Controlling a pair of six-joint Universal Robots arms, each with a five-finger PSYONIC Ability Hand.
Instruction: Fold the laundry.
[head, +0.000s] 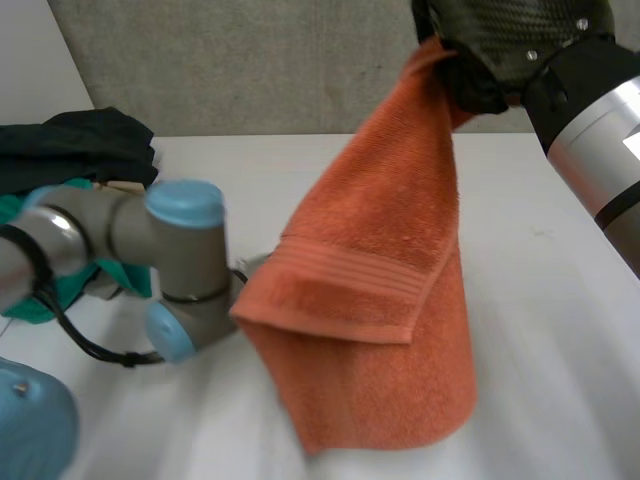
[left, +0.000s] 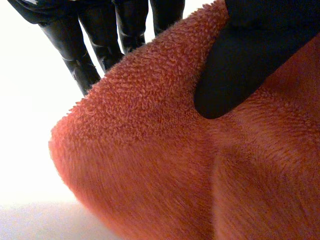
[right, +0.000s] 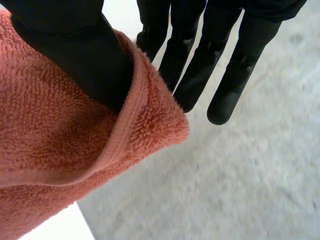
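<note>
An orange towel (head: 380, 300) hangs from my right hand (head: 500, 40), which holds its top corner high at the back right. The towel's lower fold hangs above the white table (head: 560, 380). In the right wrist view the thumb (right: 85, 55) presses the hemmed corner of the towel (right: 50, 140) while the fingers (right: 225, 75) reach straight past it. My left arm (head: 180, 260) reaches to the towel's left edge, low over the table. In the left wrist view the thumb (left: 240, 65) pinches the towel (left: 150, 165) against the fingers (left: 75, 55) behind it.
A pile of dark clothes (head: 80, 150) and teal clothes (head: 60, 290) lies at the table's back left, behind my left arm. A grey wall (head: 250, 60) stands behind the table.
</note>
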